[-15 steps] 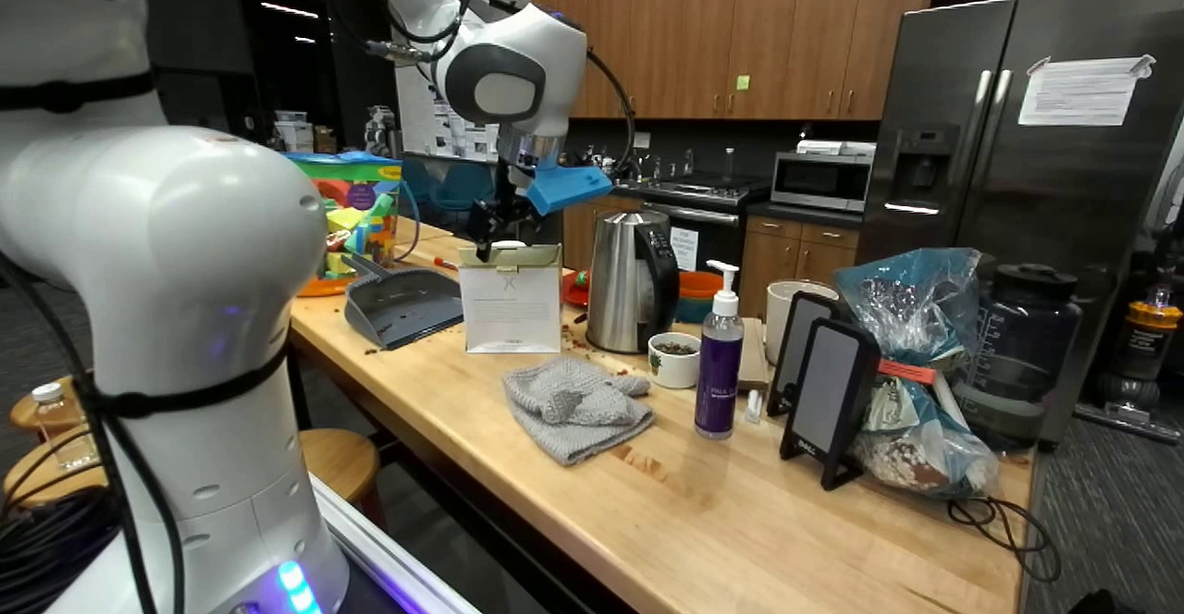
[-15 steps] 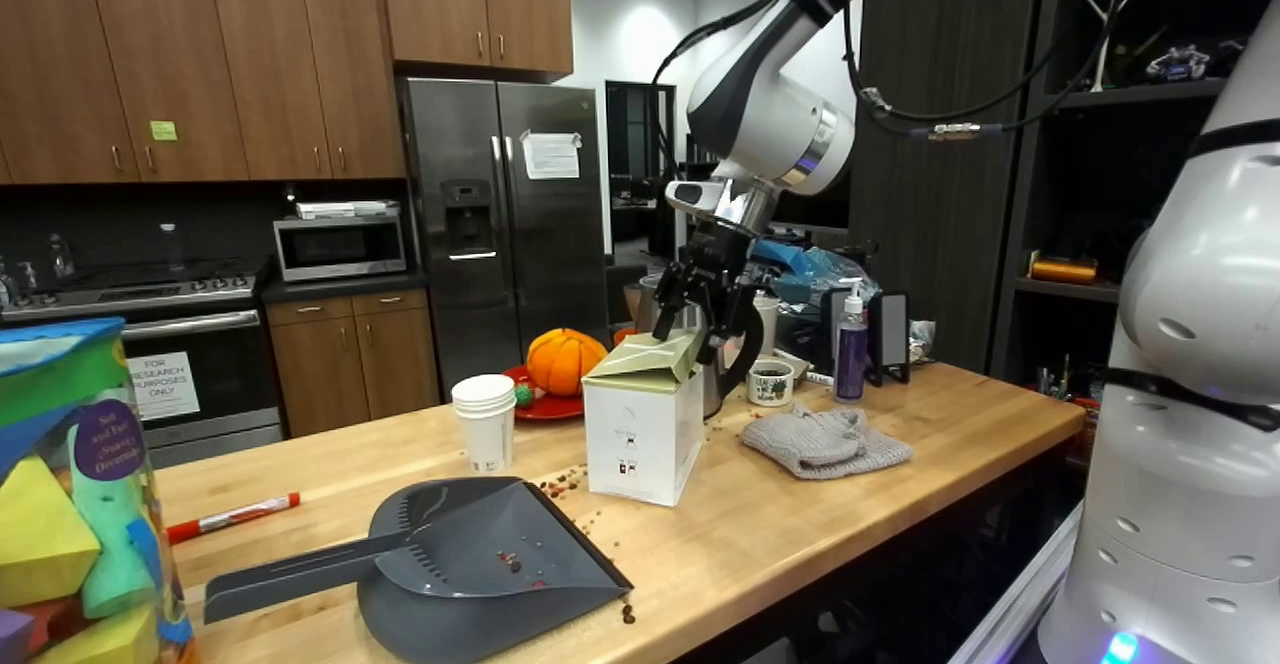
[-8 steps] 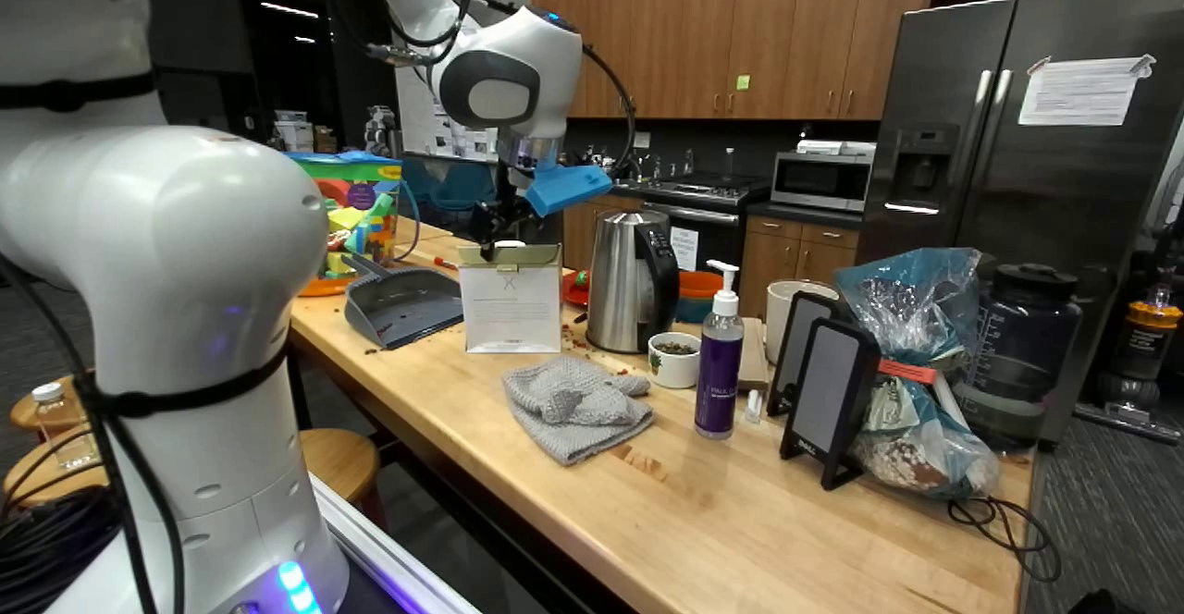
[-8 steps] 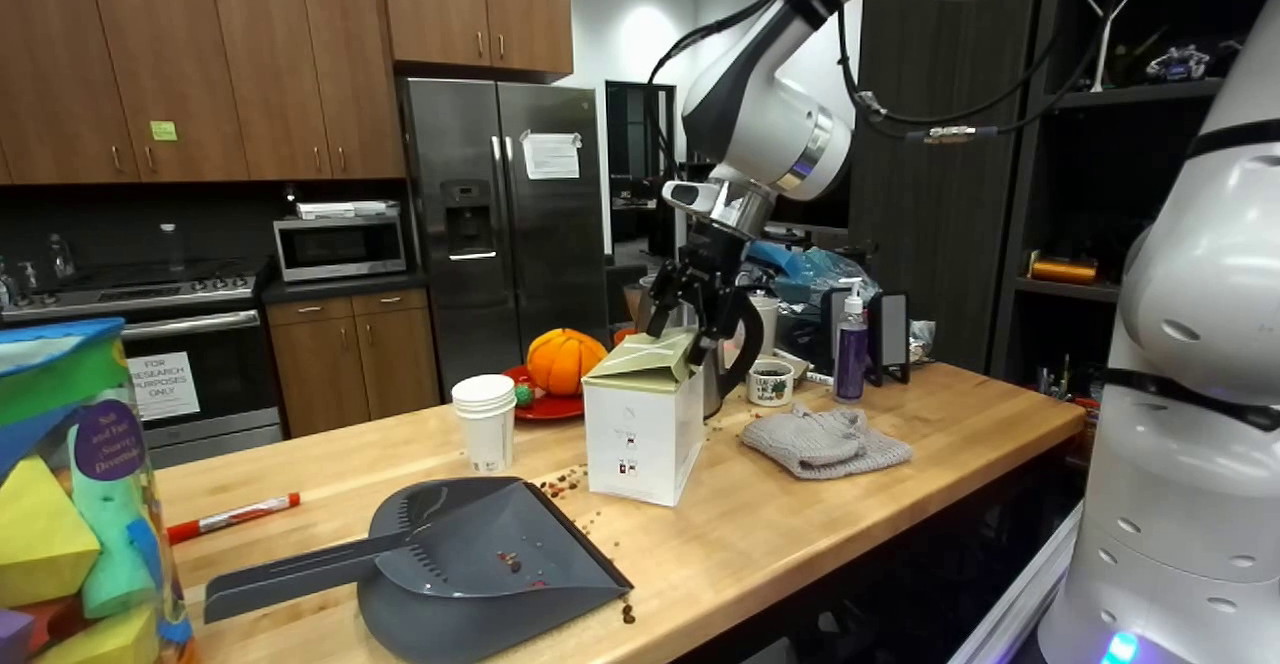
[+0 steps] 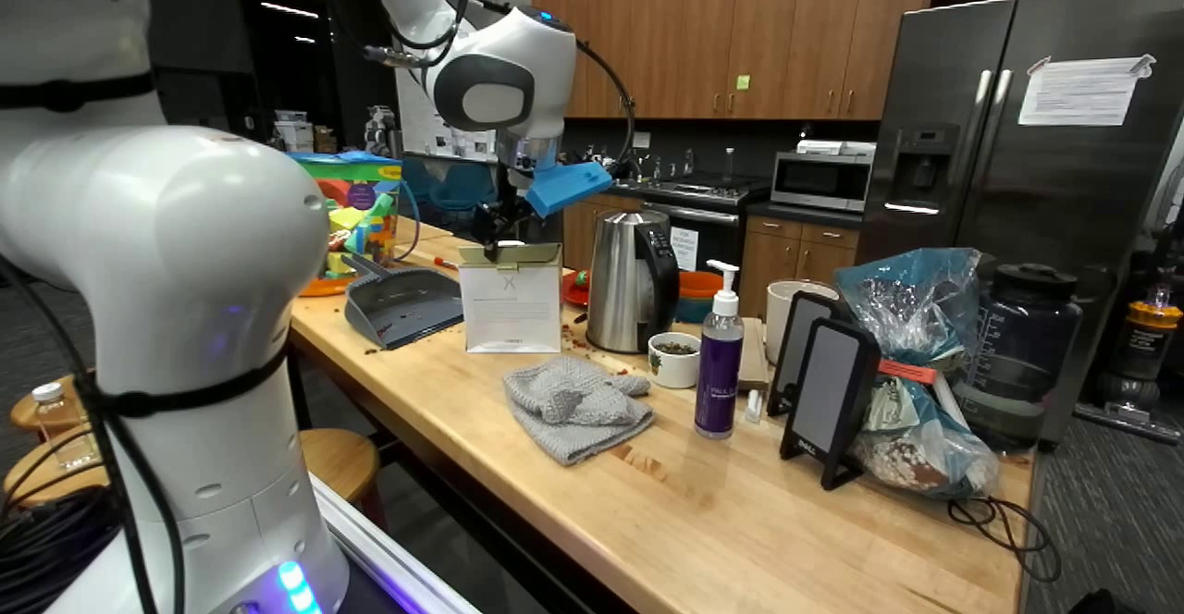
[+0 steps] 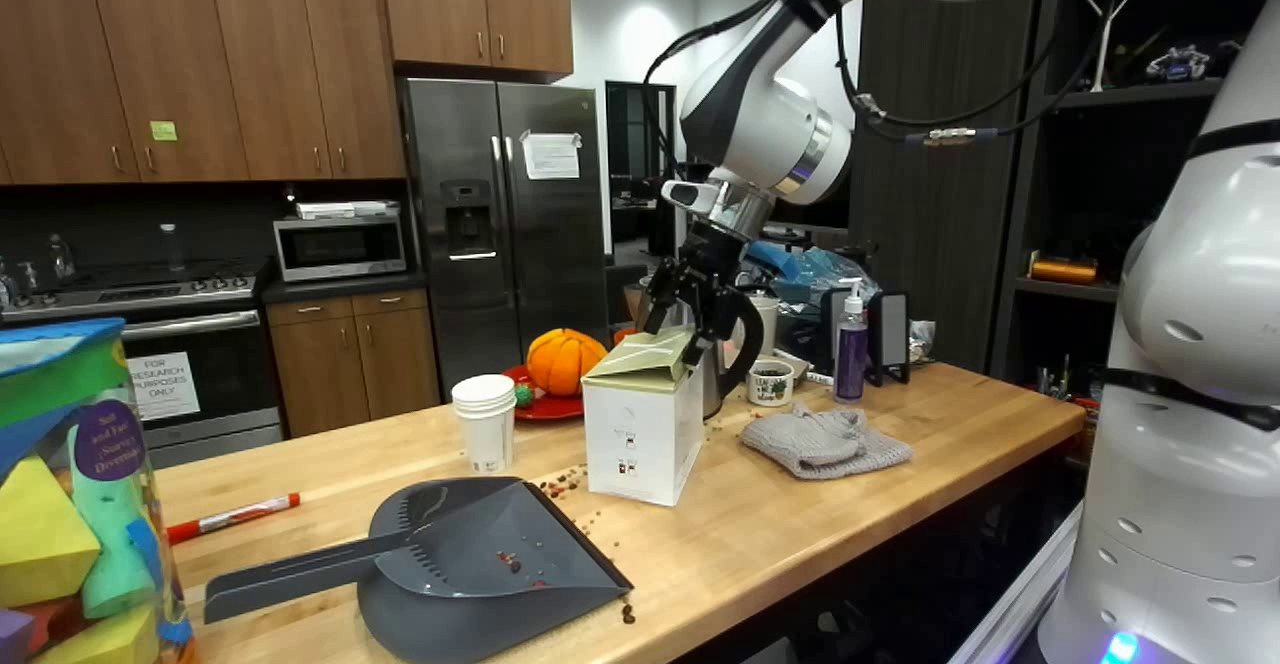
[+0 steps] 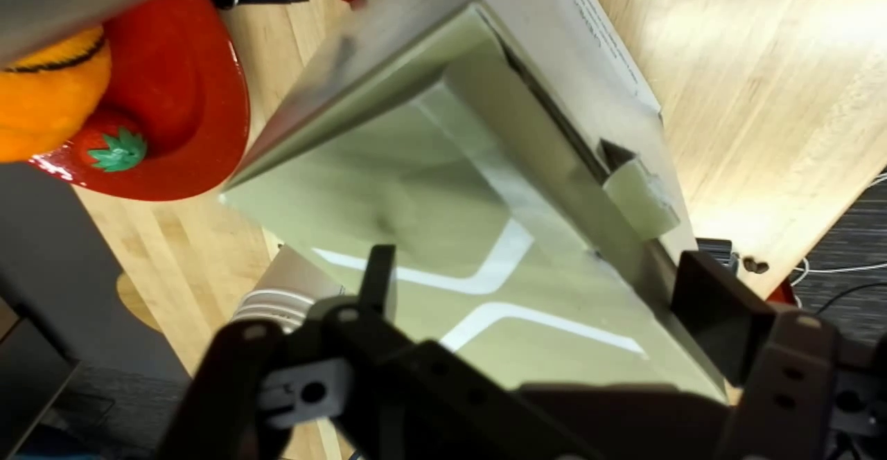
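My gripper (image 7: 547, 287), fingers (image 7: 721, 318) spread at the green lid (image 7: 443, 197), holds still; the white box (image 6: 635, 444) stays put, ungripped.

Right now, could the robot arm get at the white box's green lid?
Probably yes: its fingers stand apart right by the green lid, with nothing visible in the way.

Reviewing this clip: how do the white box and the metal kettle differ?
The box is flat-sided, the kettle rounded. The box is white with a green lid; the kettle is silvery with a black handle. The box sits below the hand; the kettle stands beside the box. Both stand upright on the wooden table.
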Motion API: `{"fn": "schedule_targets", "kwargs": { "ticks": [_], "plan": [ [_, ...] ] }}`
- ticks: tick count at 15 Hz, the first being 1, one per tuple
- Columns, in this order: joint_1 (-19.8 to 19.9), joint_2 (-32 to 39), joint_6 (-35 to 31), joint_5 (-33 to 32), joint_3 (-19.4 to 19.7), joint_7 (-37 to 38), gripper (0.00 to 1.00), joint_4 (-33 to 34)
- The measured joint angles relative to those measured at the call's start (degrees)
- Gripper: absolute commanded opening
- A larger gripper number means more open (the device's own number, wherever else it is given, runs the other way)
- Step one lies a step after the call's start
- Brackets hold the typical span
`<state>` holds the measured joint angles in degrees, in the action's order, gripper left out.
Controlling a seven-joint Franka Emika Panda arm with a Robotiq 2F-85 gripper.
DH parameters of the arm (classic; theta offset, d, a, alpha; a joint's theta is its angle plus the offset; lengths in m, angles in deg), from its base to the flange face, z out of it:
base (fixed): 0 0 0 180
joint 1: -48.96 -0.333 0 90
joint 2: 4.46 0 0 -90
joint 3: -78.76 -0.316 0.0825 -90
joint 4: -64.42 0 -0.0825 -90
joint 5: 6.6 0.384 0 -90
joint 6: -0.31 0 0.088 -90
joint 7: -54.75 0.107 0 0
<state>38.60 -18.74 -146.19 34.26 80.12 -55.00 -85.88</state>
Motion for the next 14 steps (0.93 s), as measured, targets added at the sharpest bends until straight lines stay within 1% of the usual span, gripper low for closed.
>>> {"fn": "schedule_targets", "kwargs": {
  "ticks": [5, 14],
  "plan": [
    [-0.11, 0.0, -0.8, 0.55, 0.0, -0.5, 1.0, -0.28],
    [-0.2, 0.0, -2.05, 4.95, 0.0, -3.19, 1.0, -0.67]
  ]
}}
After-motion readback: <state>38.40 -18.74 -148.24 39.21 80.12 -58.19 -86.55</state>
